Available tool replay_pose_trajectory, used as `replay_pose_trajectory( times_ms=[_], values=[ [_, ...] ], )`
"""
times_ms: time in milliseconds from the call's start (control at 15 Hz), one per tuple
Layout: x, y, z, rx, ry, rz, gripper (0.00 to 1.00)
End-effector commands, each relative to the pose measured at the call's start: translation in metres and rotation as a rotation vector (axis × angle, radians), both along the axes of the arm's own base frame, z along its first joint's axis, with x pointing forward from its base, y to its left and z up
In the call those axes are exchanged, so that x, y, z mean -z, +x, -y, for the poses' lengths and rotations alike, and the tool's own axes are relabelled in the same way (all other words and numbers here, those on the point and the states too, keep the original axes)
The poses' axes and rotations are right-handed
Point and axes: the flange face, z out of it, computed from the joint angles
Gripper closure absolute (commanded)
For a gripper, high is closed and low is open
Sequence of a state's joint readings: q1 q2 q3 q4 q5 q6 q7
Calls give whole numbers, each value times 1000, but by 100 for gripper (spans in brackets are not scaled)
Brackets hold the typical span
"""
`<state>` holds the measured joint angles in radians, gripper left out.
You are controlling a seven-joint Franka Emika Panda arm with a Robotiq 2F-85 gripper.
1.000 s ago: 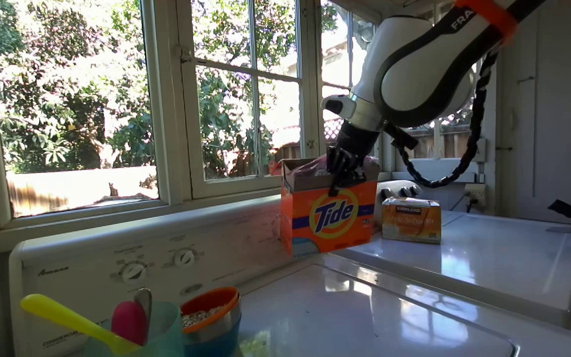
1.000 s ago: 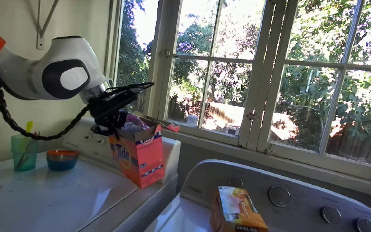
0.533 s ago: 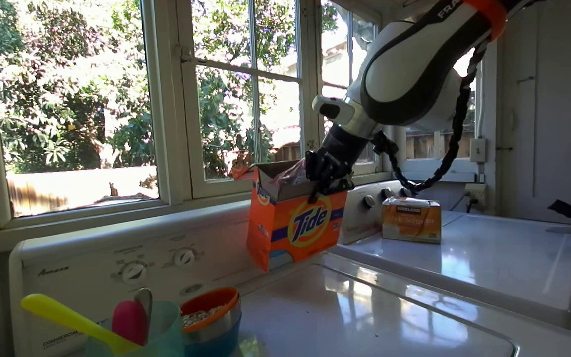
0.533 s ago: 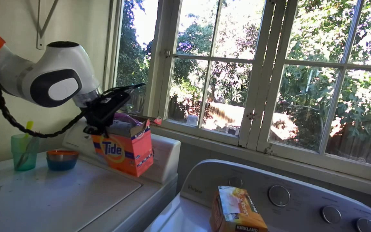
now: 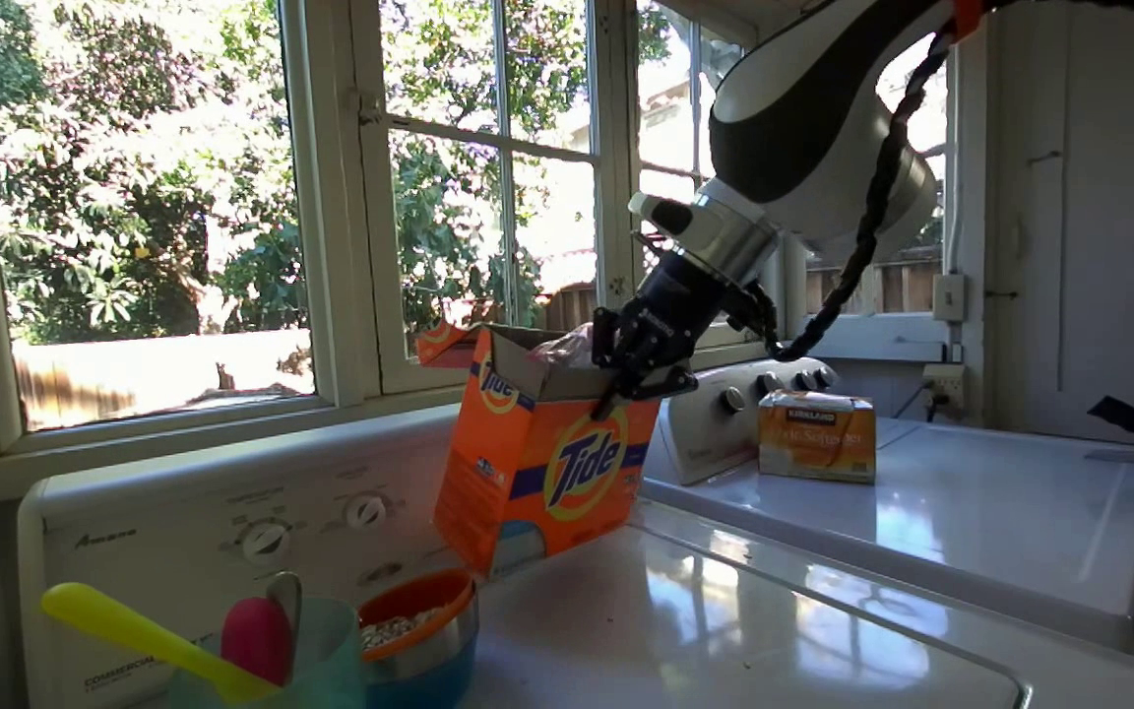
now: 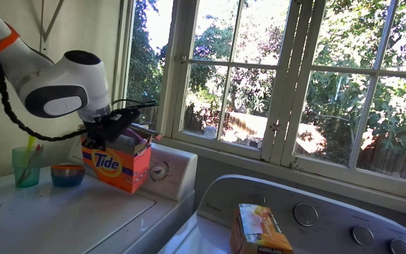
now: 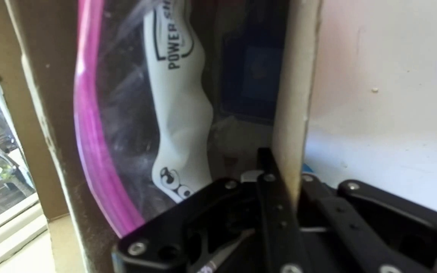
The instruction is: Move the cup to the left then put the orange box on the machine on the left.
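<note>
Over the machine (image 5: 774, 620), before its control panel (image 5: 168, 512), the orange box (image 5: 547, 463) is tilted, its Tide-logo wall (image 6: 108, 165) pinched between the jaws; whether its base touches the machine, I cannot tell. On the machine stand the cup (image 6: 22, 169), utensils (image 5: 129, 630) in it, and a bowl (image 6: 68, 178).

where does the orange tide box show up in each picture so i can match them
In an exterior view: orange box just below centre.
In an exterior view: orange box left of centre, below mid-height.
Wrist view: orange box across the left and middle, open top towards the camera.
Shared landmark: end effector, in all three views, gripping the box's wall.
</note>
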<state>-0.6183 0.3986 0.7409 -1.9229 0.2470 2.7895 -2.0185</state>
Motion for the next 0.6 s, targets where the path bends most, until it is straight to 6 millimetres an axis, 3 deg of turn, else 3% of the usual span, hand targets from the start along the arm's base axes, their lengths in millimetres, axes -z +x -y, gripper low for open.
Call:
replay_pose_trajectory(
  times_ms=[0,267,533],
  values=[
    [-18,-10,26,93,3,-28,99],
    [-21,-14,42,168,-44,-44,99],
    [-23,-10,30,200,-141,-85,99]
  ],
)
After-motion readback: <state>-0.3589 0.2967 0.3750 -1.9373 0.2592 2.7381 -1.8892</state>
